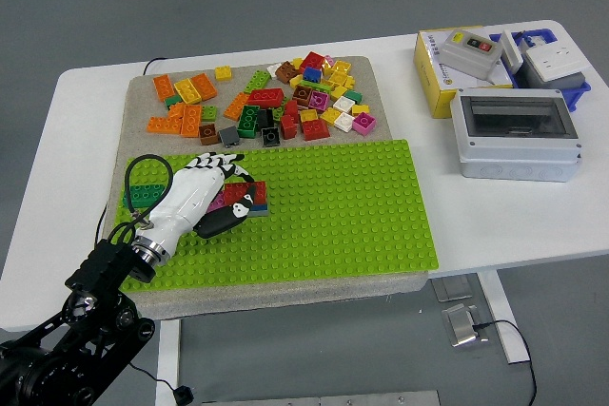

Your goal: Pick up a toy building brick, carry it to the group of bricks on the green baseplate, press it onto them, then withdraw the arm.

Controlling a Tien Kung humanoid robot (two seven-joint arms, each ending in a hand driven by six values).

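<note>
My left hand lies on the green baseplate, over the group of bricks. Its fingers curl over the group's far side and its thumb lies against the near side, so it is closed around the bricks. A red brick of the group shows at the hand's right and a magenta one under the palm; a blue one shows beneath the red. A green brick stands on the plate left of the hand. The loose brick pile lies on the grey mat beyond the plate.
A grey enclosure box with a clear lid, a yellow box with a switch on it and a blue tray stand at the right. A black cable loops from my wrist.
</note>
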